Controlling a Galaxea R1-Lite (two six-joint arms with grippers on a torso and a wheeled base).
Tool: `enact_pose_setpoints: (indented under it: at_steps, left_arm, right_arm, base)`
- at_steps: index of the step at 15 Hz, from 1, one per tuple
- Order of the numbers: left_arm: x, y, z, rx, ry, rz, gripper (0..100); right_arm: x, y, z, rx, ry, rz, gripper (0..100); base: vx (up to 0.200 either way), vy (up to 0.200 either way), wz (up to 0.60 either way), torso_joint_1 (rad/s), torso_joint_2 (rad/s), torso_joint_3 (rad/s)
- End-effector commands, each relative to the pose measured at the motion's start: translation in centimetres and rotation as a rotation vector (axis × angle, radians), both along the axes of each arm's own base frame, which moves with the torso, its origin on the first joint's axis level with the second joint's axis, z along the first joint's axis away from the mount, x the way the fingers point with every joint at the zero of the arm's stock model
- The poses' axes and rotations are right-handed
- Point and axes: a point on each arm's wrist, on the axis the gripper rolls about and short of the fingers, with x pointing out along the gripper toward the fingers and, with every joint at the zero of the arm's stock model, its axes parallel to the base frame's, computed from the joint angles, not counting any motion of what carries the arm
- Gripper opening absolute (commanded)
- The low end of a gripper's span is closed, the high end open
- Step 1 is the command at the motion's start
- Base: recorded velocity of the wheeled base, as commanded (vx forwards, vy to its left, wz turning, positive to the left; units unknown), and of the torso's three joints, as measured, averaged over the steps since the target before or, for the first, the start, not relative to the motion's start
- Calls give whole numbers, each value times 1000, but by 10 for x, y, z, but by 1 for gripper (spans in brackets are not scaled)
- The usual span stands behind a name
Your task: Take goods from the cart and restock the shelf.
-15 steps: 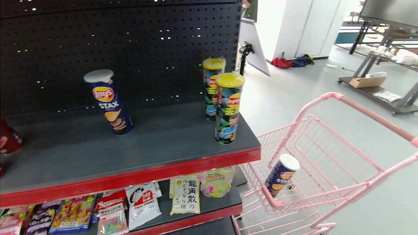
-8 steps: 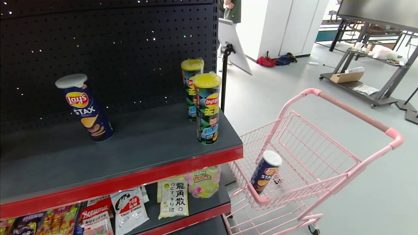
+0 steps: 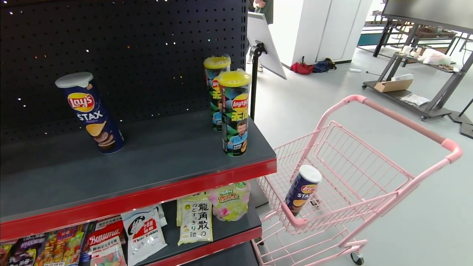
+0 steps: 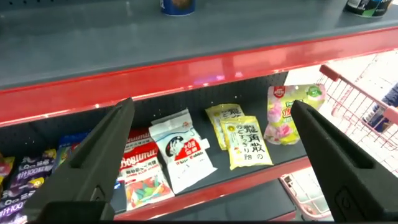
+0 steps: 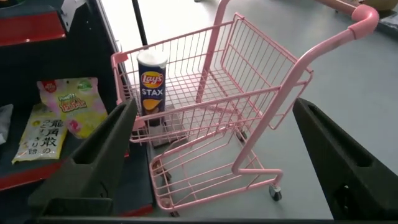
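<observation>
- A blue can (image 3: 90, 112) on the shelf's (image 3: 147, 194) top board is showing a round logo over a white word.
- Two yellow-lidded cans (image 3: 234, 114) at that board's right end are carrying the same logo above yellow characters.
- A second blue can (image 3: 303, 189), in the cart (image 3: 391, 118) right of the shelf, is showing that logo too.
- On the shelf's lower board, a yellow bag (image 3: 194, 221) is bearing black characters, a red bag (image 3: 105, 236) white script.

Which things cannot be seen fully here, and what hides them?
Head view: rear yellow-lid can, partly behind the front yellow-lid can.
Head view: cart can, its base behind the cart rim.
Left wrist view: shelf blue can, all but its base cut off by the edge.
Head view: lower-shelf bags, cut by the edge.
</observation>
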Motion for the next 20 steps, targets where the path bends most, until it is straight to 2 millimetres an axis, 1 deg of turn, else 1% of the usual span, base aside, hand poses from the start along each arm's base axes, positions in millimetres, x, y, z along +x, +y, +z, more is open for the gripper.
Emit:
enact_pose_setpoints:
  at_steps: [1, 7, 16, 18, 20]
  left_arm:
    - [0, 0, 0, 0, 1, 0, 100]
    - [0, 0, 0, 0, 0, 0, 100]
    - [0, 0, 0, 0, 1, 0, 100]
    - [0, 0, 0, 0, 1, 0, 100]
    - [0, 0, 0, 0, 1, 0, 100]
  right_arm:
    - [0, 0, 0, 0, 0, 2, 100]
    - [0, 0, 0, 0, 0, 0, 100]
    - [0, 0, 0, 0, 0, 0, 100]
    - [0, 0, 0, -5, -1, 2, 100]
    - [0, 0, 0, -10, 5, 2, 100]
  base:
    - [0, 0, 0, -149, 378, 232]
    - [0, 0, 0, -148, 391, 242]
    - [0, 0, 0, -176, 534, 351]
    - [0, 0, 0, -93, 325, 234]
    - [0, 0, 0, -27, 102, 81]
